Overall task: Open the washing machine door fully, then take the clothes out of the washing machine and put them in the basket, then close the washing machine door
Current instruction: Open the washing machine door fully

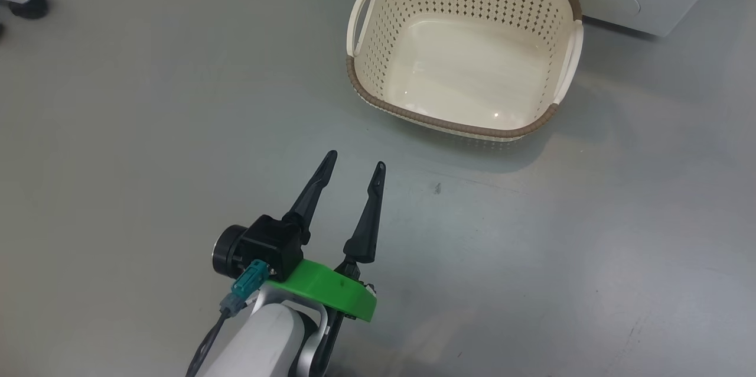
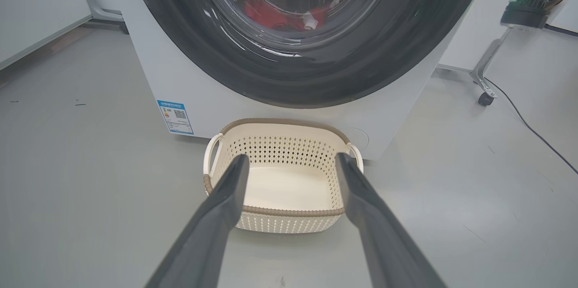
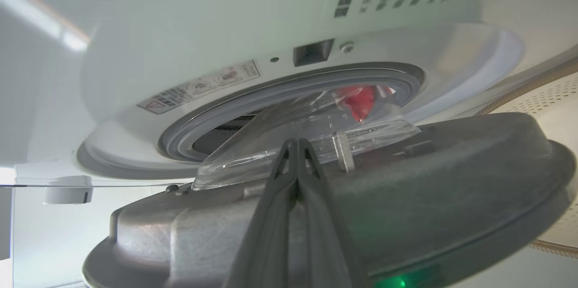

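Evidently the first step is in hand: the washing machine door (image 3: 451,166) stands ajar, not yet fully open. The right wrist view looks along its grey inner face, with a gap between it and the grey rubber seal (image 3: 203,121) of the opening. The right gripper (image 3: 294,143) has its fingers pressed together with nothing between them. Their tips lie at the inner side of the door, just beside the base of the clear glass bowl; whether they touch it cannot be told. The clothes (image 2: 271,15) lie inside the drum of the washing machine (image 2: 180,89), red behind the glass. The basket (image 1: 472,5) sits empty on the floor (image 1: 118,129), just in front of the machine and partly under the door's black rim. The left gripper (image 1: 357,159) hangs above the floor near the basket, fingers spread wide and holding nothing.

The next move probably calls for the right fingers to press outward on the inner face and follow the door's arc about its hinge, so they do not slip off the rim. Only once the opening is clear could the open left fingers reach in for the clothes
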Controlling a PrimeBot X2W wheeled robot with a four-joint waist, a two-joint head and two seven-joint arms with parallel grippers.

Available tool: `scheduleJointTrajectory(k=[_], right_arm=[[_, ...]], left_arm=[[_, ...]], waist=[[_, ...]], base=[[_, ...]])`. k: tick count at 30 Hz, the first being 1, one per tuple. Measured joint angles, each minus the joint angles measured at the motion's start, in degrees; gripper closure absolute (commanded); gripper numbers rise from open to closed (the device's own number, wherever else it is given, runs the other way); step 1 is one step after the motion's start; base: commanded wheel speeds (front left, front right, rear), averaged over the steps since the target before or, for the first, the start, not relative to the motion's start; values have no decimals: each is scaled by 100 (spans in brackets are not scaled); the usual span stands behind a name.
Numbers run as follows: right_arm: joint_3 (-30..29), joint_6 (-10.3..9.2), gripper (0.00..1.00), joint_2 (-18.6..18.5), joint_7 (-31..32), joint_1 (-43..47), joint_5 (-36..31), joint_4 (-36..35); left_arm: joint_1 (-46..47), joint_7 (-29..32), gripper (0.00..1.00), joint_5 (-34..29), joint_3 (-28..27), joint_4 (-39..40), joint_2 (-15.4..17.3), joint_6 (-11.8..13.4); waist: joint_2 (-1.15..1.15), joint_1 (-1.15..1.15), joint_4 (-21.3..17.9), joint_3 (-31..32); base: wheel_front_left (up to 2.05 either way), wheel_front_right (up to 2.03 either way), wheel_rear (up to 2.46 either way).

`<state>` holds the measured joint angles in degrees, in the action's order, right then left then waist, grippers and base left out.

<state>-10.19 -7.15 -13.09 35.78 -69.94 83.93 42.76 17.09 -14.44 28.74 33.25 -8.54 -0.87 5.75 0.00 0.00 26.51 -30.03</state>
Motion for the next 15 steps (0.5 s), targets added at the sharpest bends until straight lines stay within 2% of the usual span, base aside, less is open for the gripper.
scheduleJointTrajectory(k=[15], right_arm=[[57, 178, 100, 102, 282, 305, 78, 21]], left_arm=[[1, 0, 0, -10, -121, -62, 0, 0]], waist=[[0, 0, -133, 181]], base=[[0, 0, 0]])
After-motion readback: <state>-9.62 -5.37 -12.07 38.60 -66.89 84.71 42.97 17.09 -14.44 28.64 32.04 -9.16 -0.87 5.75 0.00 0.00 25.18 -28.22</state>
